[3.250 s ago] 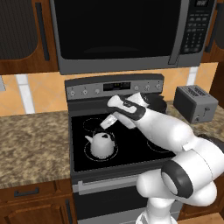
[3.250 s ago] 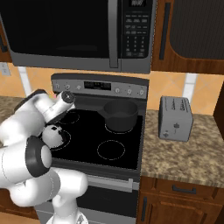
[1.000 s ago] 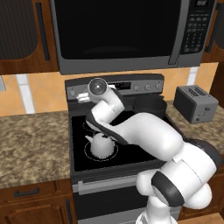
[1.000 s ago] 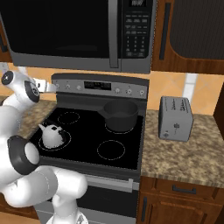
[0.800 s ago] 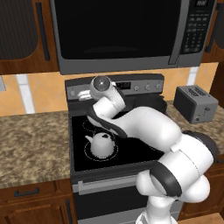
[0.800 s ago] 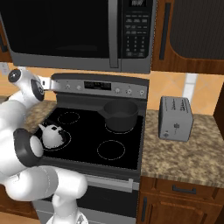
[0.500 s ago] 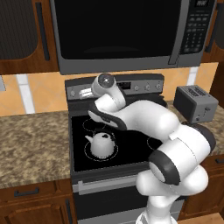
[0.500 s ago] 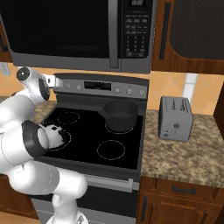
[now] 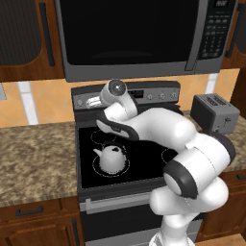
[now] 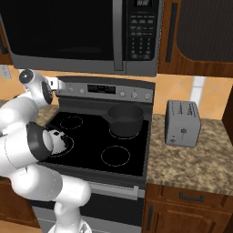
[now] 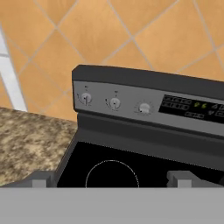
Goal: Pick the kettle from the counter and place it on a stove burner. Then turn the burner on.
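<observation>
The silver-grey kettle (image 9: 113, 156) stands upright on the widest dotted ring, the front-left stove burner (image 9: 120, 172) of the black cooktop. From the right side the kettle (image 10: 55, 136) is half hidden behind my elbow. My gripper (image 9: 91, 102) is up at the left end of the stove's back panel, well above and behind the kettle. It is open, with nothing between its fingertips (image 11: 39, 179). In the hand view the gripper (image 11: 109, 181) faces three round knobs (image 11: 114, 103) on the grey panel. The granite counter (image 9: 33, 153) lies left of the stove.
A dark pot (image 10: 125, 119) sits on the rear-right ring. A toaster (image 10: 183, 123) stands on the right counter. The microwave (image 9: 129, 33) hangs low over the stove. A smaller rear-left ring (image 11: 112, 174) lies just below the panel.
My hand has left the kettle, risen and swung back-left to the control panel. The kettle has stayed on the front-left ring.
</observation>
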